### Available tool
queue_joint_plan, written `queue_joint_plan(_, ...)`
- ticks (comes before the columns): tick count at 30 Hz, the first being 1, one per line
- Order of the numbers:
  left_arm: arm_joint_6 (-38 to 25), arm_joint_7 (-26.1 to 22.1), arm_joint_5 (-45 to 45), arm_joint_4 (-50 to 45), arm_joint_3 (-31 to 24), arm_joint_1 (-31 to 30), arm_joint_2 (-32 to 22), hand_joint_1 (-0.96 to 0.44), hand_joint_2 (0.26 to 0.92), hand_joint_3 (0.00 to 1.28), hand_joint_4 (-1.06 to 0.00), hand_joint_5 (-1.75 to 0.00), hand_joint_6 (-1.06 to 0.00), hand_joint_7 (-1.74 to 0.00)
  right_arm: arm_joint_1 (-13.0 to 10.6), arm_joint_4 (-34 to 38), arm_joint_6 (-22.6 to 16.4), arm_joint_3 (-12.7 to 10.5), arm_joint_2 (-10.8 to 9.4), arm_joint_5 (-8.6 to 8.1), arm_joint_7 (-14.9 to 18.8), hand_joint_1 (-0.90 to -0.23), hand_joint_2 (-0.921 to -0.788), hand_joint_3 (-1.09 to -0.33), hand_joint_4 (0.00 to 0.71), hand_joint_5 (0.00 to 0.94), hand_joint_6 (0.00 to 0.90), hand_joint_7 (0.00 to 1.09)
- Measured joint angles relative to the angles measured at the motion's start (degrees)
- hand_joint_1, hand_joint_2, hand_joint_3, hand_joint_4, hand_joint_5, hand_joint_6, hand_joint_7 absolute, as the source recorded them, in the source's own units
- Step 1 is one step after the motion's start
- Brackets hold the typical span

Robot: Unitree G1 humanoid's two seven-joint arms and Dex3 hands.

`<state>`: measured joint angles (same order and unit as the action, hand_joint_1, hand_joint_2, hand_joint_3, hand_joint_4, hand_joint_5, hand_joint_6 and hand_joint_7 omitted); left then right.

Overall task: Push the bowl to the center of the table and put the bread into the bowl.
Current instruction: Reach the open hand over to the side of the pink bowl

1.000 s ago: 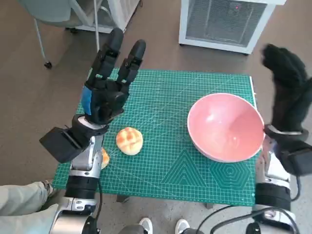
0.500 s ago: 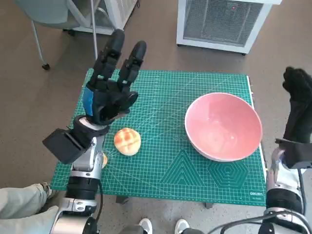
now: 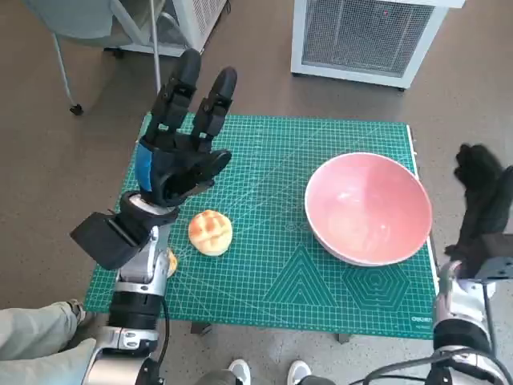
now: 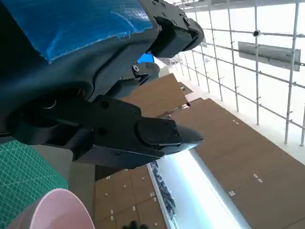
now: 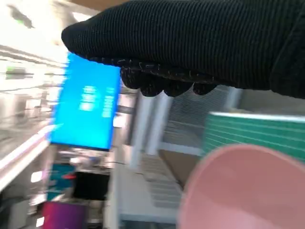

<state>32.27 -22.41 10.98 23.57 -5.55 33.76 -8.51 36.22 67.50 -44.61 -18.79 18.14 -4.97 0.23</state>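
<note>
The pink bowl (image 3: 368, 208) stands on the right part of the table (image 3: 272, 297), not yet in the center, so I judge the push is not finished. The bread (image 3: 211, 232) lies on the left, near side, apart from the bowl. My right hand (image 3: 481, 210) is raised just beside the bowl's right rim, empty, its fingers not clear to me. My left hand (image 3: 178, 144) is lifted above the bread, fingers spread, holding nothing.

green cutting mat (image 3: 280, 265) | white grilled appliance (image 3: 365, 36) | possibly a chair (image 3: 88, 24)
</note>
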Motion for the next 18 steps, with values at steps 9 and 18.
queue_joint_plan(9,-0.6,0.2,-0.1,-0.3,0.1,-0.3,-0.2,-0.03,0.921,0.17,-0.22,0.00,-0.25,-0.01,0.1,2.1,3.7,2.7,-4.6,0.84,0.0,-0.572,-0.921,-0.857,0.197,0.003,0.008,0.51)
queue_joint_plan(18,-1.5,0.2,-0.1,-1.5,0.1,-0.5,-0.7,-0.04,0.921,0.17,-0.22,0.00,-0.26,-0.01,1.6,2.3,6.2,2.9,-8.0,-0.43,3.5,-0.621,-0.921,-0.825,0.193,0.001,0.017,0.50)
